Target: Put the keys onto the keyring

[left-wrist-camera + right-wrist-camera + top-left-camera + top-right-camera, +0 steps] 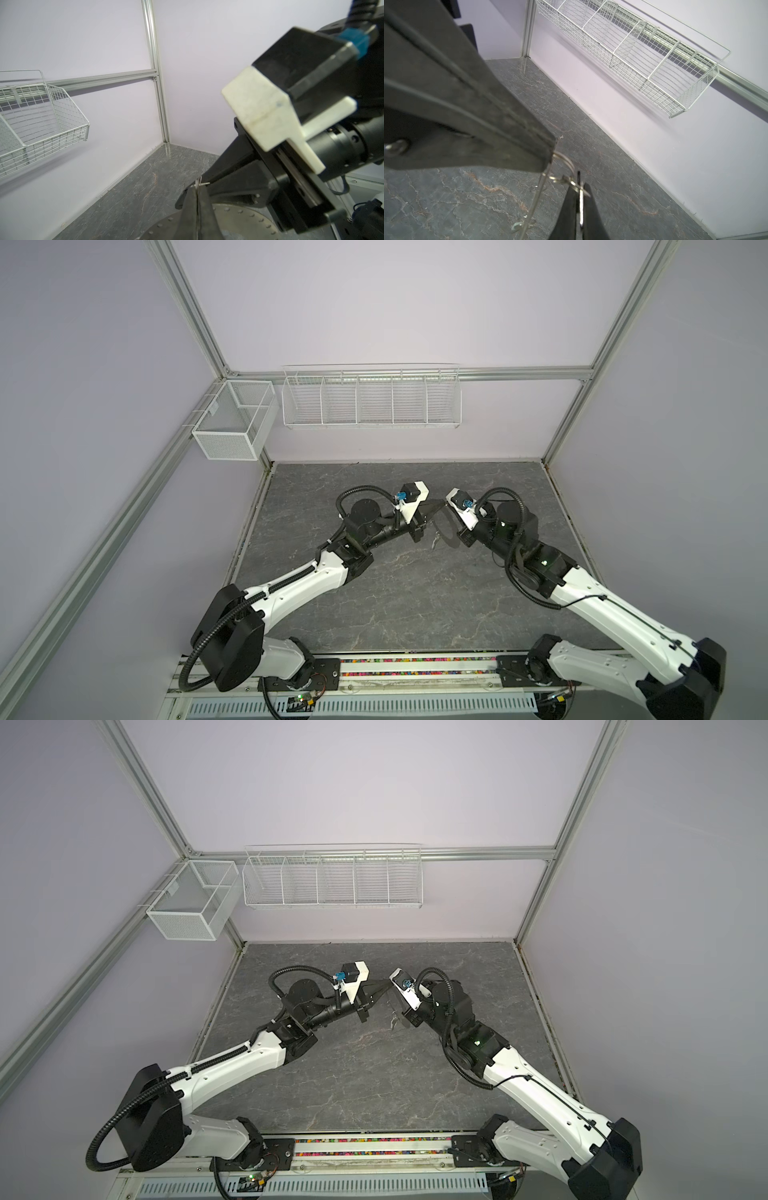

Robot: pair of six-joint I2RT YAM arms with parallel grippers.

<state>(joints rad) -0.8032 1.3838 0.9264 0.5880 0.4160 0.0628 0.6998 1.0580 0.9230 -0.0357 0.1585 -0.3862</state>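
Your left end effector (437,507) is clamped shut on the keyring (234,212), holding it above the worktop (415,593) mid-scene. Just right of it, your right end effector (580,191) is pinched tight on a wire loop (566,180). A black sliver (579,176) above its tips may be a key edge-on (I cannot tell). My worry: pull the two apart and the thin loop may bend or slip free. On the left wall hangs a mesh box (232,423), and on the far wall a wire basket (370,400). Neither blocks you; the end effectors only crowd each other.
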